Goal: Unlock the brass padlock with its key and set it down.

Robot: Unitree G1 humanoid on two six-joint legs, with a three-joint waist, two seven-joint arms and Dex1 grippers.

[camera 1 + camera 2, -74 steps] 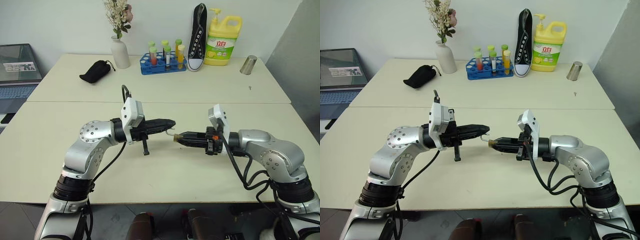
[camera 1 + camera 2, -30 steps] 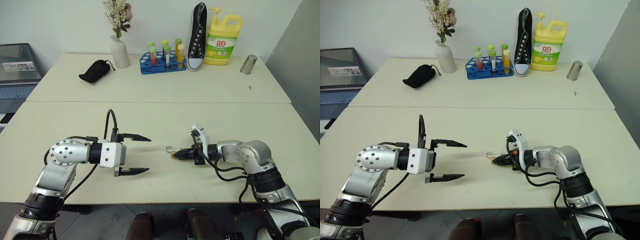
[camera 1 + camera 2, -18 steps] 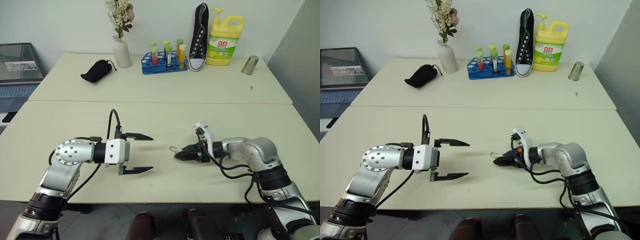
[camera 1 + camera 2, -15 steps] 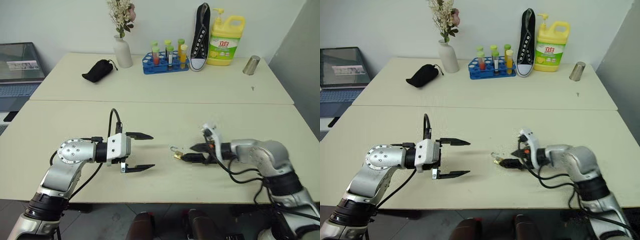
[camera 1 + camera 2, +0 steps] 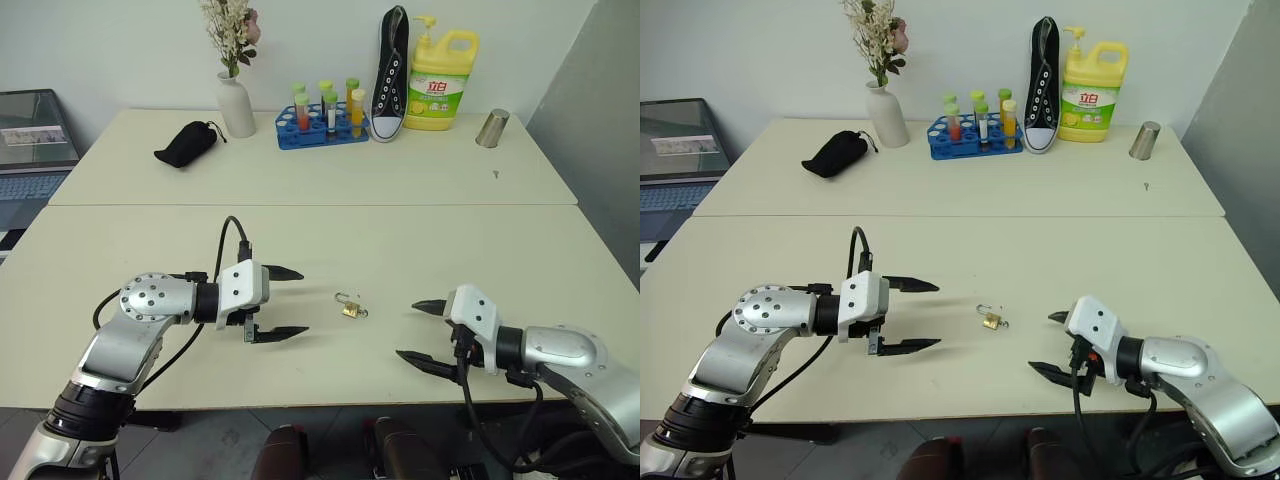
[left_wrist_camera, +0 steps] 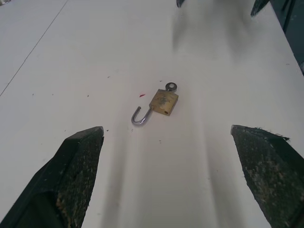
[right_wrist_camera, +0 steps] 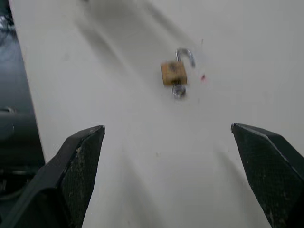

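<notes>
The brass padlock [image 5: 350, 309], shackle sprung, key [image 6: 170, 86] inserted, is lying on the counter [image 5: 400, 240] between the gaping, empty left gripper [image 5: 288, 302] and right gripper [image 5: 421, 331]; small, rigid, probably slippery, best pinched across its body.

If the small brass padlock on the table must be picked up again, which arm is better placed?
Probably left. The left gripper is open and nearer the small brass padlock, which lies unlocked, its silvery key inserted; the open right gripper sits farther.

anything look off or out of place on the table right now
The shoe stands on end against the wall by the soap jug, odd among lab tubes. The padlock lies alone on the near table, shackle swung open and key in it, as the task intends.
</notes>
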